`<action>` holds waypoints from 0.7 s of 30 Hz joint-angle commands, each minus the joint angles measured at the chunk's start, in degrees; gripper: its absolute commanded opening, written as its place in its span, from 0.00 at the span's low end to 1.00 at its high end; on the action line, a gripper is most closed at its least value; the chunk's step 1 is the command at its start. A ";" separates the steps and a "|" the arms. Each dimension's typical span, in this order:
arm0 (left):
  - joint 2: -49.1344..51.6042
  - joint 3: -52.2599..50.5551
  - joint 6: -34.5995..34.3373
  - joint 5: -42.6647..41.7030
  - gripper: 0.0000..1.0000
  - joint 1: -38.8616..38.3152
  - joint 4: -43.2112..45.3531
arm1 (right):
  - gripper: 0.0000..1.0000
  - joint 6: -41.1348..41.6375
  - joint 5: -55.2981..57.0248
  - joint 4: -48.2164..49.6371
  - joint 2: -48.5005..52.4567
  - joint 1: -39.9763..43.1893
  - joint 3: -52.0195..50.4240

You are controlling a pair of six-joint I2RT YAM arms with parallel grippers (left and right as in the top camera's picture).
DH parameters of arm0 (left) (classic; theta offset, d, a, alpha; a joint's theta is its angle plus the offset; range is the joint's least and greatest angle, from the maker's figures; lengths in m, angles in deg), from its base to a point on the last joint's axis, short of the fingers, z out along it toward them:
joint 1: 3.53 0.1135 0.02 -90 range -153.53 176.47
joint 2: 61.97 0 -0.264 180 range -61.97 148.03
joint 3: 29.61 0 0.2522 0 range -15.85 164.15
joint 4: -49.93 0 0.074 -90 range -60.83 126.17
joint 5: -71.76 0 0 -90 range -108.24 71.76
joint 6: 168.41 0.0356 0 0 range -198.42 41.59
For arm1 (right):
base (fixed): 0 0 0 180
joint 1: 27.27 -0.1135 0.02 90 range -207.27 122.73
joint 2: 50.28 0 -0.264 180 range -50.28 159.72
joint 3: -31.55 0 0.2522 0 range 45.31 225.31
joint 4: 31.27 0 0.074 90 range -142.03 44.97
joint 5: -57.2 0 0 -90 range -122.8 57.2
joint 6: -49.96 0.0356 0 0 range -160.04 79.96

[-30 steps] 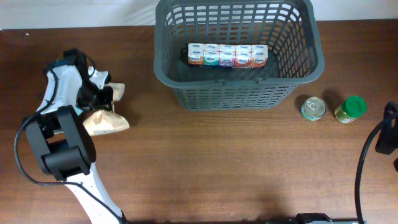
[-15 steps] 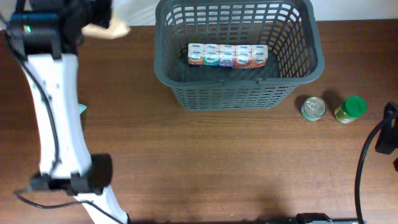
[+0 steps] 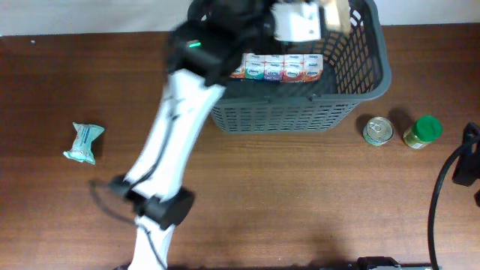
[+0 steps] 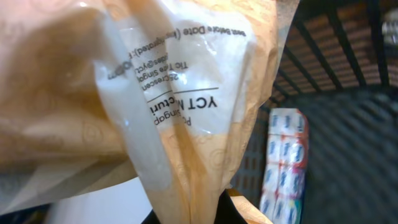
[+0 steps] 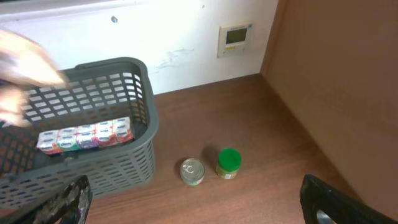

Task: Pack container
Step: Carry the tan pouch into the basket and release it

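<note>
The container (image 3: 289,112), a dark grey lattice-sided basket, stands on the far side of the brown counter (image 3: 300,210), a little right of centre. On its floor lies a row of small cartons (image 3: 274,67), side by side, running left to right against the far wall.

The left arm (image 3: 176,127) reaches from the near edge of the counter up and over the container's far half. The left claw (image 3: 315,19) is closed on a tan paper bag (image 3: 335,10), which hangs above the container's far right part, above the rim and blurred in the overhead view. In the left wrist view the paper bag fills most of the picture: crinkled tan paper with a clear window and a printed label that reads upside down. The claw's own fingertips show at the bottom edge, pinching it. To the right of the bag, lower down, the cartons and the container's slotted wall show.

The right claw (image 5: 194,205) hangs over the right end of the counter, its two dark fingers spread wide with nothing between them.

Just right of the container's near right corner stands a tin can (image 3: 377,130), and a green-lidded jar (image 3: 422,132) stands just beside it on the right. Well apart, on the left of the counter, lies a small teal-and-white packet (image 3: 82,142).
</note>
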 commanded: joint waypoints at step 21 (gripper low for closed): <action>20.48 1.64 -13.14 5.27 0.99 -7.30 -6.51 | 0.99 0.24 0.90 0.15 0.09 0.48 -0.04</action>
